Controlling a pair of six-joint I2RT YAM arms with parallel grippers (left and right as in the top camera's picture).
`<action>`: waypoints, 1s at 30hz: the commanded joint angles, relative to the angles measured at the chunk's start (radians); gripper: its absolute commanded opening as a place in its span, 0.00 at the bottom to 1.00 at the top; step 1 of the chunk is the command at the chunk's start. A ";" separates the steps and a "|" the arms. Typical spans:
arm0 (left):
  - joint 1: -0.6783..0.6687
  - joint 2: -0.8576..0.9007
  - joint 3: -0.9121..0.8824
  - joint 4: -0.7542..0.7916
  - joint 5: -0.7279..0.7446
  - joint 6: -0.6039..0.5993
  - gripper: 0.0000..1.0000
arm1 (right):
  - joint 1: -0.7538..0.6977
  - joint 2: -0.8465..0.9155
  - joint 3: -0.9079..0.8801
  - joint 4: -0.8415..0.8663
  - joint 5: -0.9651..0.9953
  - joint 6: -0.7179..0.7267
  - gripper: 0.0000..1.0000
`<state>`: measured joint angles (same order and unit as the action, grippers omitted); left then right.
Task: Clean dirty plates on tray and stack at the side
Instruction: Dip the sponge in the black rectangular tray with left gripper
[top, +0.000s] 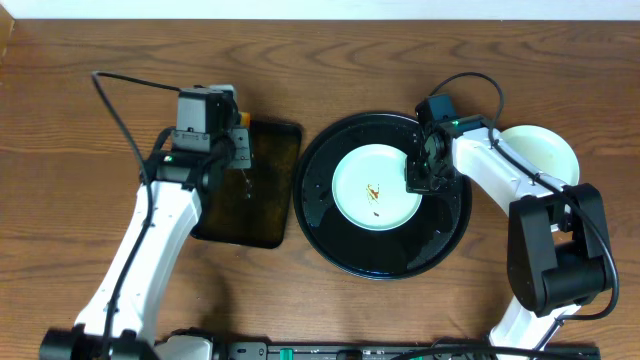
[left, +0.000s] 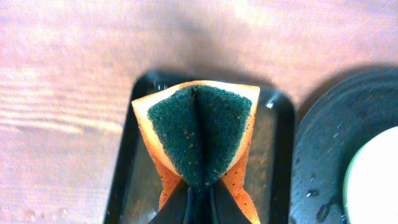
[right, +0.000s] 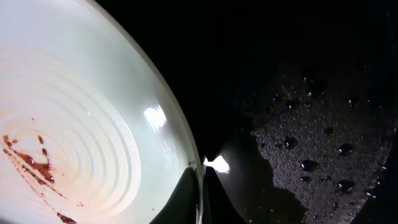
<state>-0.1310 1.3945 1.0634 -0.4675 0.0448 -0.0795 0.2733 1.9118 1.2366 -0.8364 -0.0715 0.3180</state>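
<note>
Left gripper (left: 198, 198) clamped on a folded orange sponge (left: 199, 134), green scour side up, fold line running straight out from its fingertips, above the rectangular tray (top: 270, 205). Mint plate (top: 355, 175) lies flat, face up, on the round black tray (top: 385, 258); it is round, so no long axis, with a brown smear at centre. Right gripper (right: 200, 190) pinches its rim at the right edge, with a second pale plate (top: 545, 150) behind that arm on the table (top: 80, 120).
</note>
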 joint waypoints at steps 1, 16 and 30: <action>0.000 -0.077 0.006 0.024 -0.020 -0.011 0.07 | 0.002 -0.019 -0.006 -0.002 0.031 -0.020 0.01; 0.001 -0.183 0.006 0.056 -0.020 -0.003 0.07 | 0.001 -0.019 -0.006 -0.002 0.045 -0.020 0.01; 0.001 -0.183 0.006 0.055 -0.020 -0.003 0.08 | 0.001 -0.019 -0.006 -0.001 0.045 -0.019 0.01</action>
<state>-0.1310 1.2236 1.0634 -0.4183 0.0448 -0.0788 0.2733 1.9118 1.2366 -0.8364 -0.0662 0.3180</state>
